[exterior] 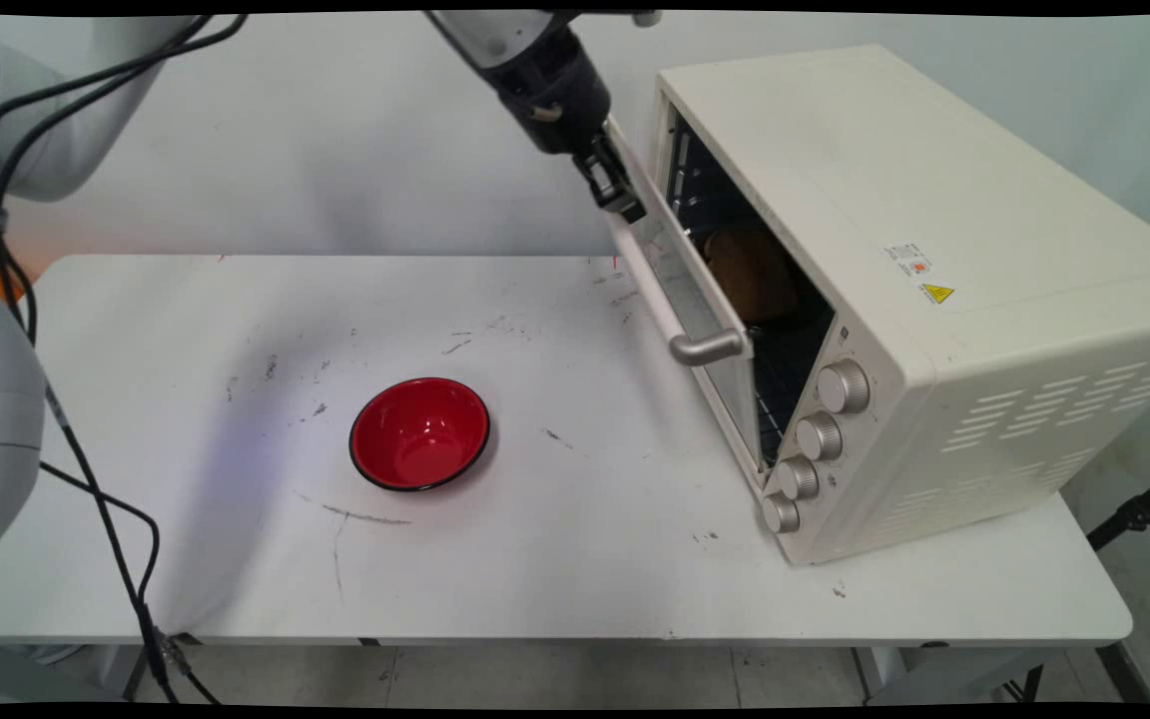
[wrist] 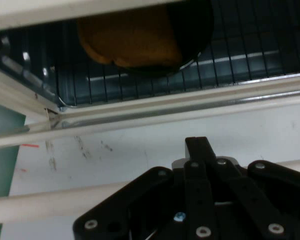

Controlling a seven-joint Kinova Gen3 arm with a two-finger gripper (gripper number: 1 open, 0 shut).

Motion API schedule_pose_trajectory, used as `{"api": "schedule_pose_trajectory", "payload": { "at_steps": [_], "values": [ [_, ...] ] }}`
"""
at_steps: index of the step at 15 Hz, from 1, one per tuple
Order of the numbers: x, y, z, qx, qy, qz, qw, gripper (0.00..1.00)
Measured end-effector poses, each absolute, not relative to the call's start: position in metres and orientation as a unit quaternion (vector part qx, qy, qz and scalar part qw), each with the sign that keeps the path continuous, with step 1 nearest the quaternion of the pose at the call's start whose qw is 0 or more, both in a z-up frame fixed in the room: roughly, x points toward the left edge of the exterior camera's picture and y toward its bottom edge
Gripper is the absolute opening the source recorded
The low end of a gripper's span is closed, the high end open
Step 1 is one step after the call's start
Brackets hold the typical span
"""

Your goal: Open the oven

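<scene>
Upper centre, the gripper (exterior: 623,203) touches the half-open oven door (exterior: 680,300); whether its claw grips, I cannot tell. Bread (wrist: 132,40) is inside.

Cream toaster oven (exterior: 934,300) at the desk's right end, turned at an angle, glass door (exterior: 690,300) partly open and tilted outward, handle bar (exterior: 670,305) along its top edge. Brown loaf of bread (exterior: 750,275) on the wire rack (wrist: 230,70) inside. Four silver knobs (exterior: 815,439) down the front. Gripper (exterior: 623,200) touching the door's upper edge.
</scene>
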State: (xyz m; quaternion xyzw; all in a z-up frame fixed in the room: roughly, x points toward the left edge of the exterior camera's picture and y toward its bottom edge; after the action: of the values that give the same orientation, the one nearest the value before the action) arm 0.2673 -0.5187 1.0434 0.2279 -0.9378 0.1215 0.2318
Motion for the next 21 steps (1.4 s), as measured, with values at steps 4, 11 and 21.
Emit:
{"api": "schedule_pose_trajectory", "payload": {
  "at_steps": [4, 11, 21],
  "values": [
    [0.287, -0.504, 1.030, 0.229, -0.937, 0.121, 0.235, 0.00],
    [0.334, -0.479, 0.993, 0.254, -0.924, 0.125, 0.256, 0.00],
    [0.401, -0.445, 0.925, 0.279, -0.899, 0.125, 0.314, 0.00]
  ]
}}
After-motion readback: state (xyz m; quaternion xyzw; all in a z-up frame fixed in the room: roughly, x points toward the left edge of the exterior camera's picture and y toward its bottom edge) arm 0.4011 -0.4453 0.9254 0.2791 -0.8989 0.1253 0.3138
